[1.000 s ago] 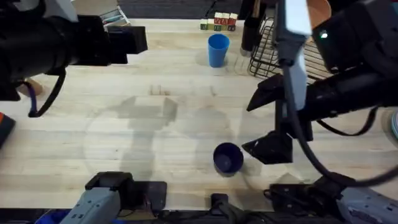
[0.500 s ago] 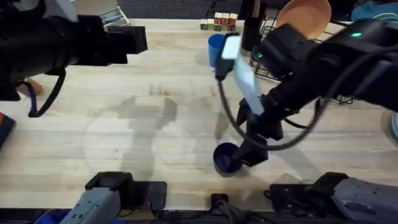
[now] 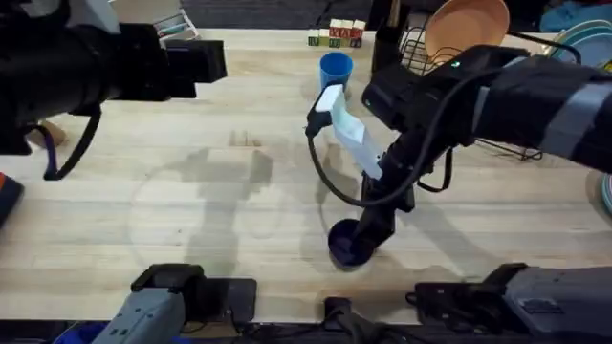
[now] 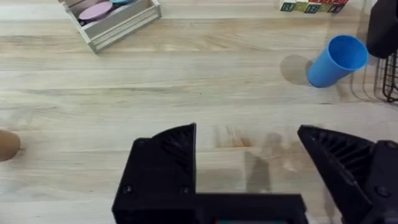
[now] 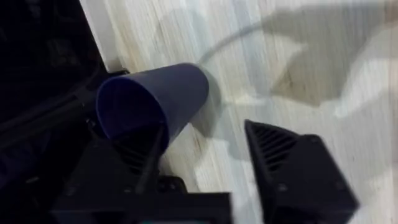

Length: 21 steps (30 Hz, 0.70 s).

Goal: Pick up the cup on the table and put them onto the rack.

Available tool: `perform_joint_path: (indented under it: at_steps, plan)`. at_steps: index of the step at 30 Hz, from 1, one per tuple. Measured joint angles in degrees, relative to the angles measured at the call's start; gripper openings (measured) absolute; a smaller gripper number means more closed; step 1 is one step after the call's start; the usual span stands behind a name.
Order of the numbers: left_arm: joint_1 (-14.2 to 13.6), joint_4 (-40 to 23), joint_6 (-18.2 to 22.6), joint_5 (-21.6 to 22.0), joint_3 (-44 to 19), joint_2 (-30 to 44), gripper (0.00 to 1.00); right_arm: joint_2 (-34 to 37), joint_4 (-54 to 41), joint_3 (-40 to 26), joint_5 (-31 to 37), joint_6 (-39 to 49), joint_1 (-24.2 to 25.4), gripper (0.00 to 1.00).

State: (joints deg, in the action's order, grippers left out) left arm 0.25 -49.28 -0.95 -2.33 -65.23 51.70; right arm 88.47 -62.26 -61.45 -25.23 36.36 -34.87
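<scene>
The dark navy cup (image 3: 346,244) stands near the table's front edge, right of the middle. In the right wrist view the navy cup (image 5: 155,99) looks tilted, its mouth against one finger (image 5: 118,171); the other finger (image 5: 292,168) stands apart over bare wood. My right gripper (image 3: 371,234) is open and low beside this cup. The light blue cup (image 3: 336,73) stands upright at the back, also seen as the light blue cup (image 4: 336,59) in the left wrist view. The black wire rack (image 3: 413,50) is at the back right, partly hidden by my right arm. My left gripper (image 4: 249,180) hangs open high over the table.
An orange bowl (image 3: 469,27) leans in the rack and teal plates (image 3: 579,33) lie to the right of it. Toy blocks (image 3: 337,34) sit at the back edge. A wooden tray (image 4: 112,18) with coloured discs is at the back left. The table's middle is bare wood.
My right arm has swung in from the right and dropped toward the front, bringing its open gripper against the navy cup. The left arm and the light blue cup have not moved.
</scene>
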Motion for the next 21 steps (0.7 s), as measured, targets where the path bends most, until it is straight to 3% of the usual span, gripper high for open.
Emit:
perform_joint_path:
  at_steps: [1,6,7,15,21]
  plan:
    - [0.0,0.0,0.0,0.0,0.0,0.0,0.993,0.0,0.0,0.0,0.0,0.0,0.0,0.745]
    - [0.0,0.0,0.0,0.0,0.0,0.0,0.993,0.0,0.0,0.0,-0.5,0.1,0.0,0.109]
    - [0.0,0.0,0.0,0.0,0.0,0.0,0.993,0.0,0.0,0.0,-1.1,0.1,0.0,0.052]
    - [0.0,0.0,0.0,0.0,0.0,0.0,0.994,-0.4,-4.0,-2.5,-4.8,0.1,0.6,0.034]
    - [0.0,0.0,0.0,0.0,0.0,0.0,0.994,-1.5,-7.8,-13.9,1.0,0.1,4.8,0.034]
